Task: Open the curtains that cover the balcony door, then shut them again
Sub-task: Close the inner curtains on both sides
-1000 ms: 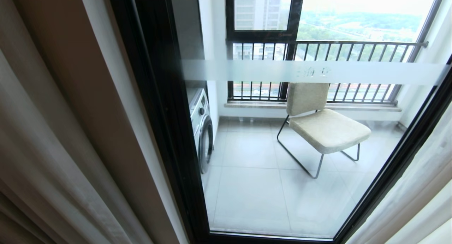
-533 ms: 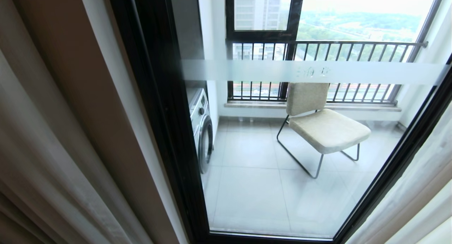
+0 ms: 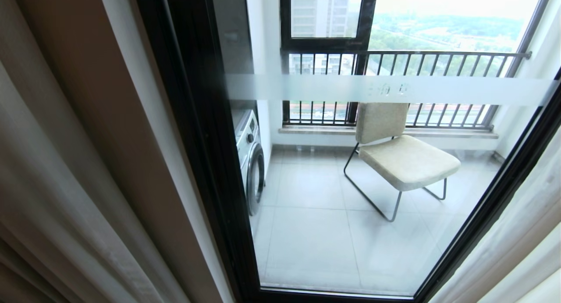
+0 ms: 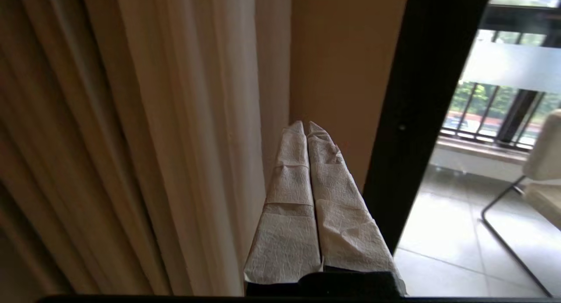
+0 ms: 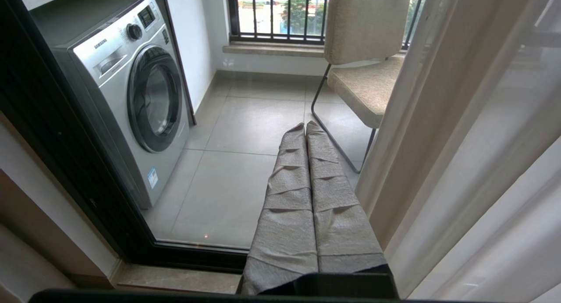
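The curtains hang drawn aside: pale beige pleats on the left (image 3: 52,184) and a sheer white and beige panel on the right (image 3: 517,241). Between them the balcony door (image 3: 197,140) stands uncovered, black-framed glass with a frosted band (image 3: 438,89). Neither arm shows in the head view. My left gripper (image 4: 305,124) is shut and empty, its taped fingers pointing at a tan wall strip between the left curtain (image 4: 153,140) and the door frame (image 4: 420,97). My right gripper (image 5: 305,124) is shut and empty, low before the door sill (image 5: 193,254), with the right curtain (image 5: 460,140) beside it.
Behind the glass, a silver washing machine (image 3: 252,162) stands on the balcony's left and a beige chair on a wire frame (image 3: 403,154) near its middle. A railed outer window (image 3: 394,62) closes the far side. Grey floor tiles (image 3: 315,241) lie between.
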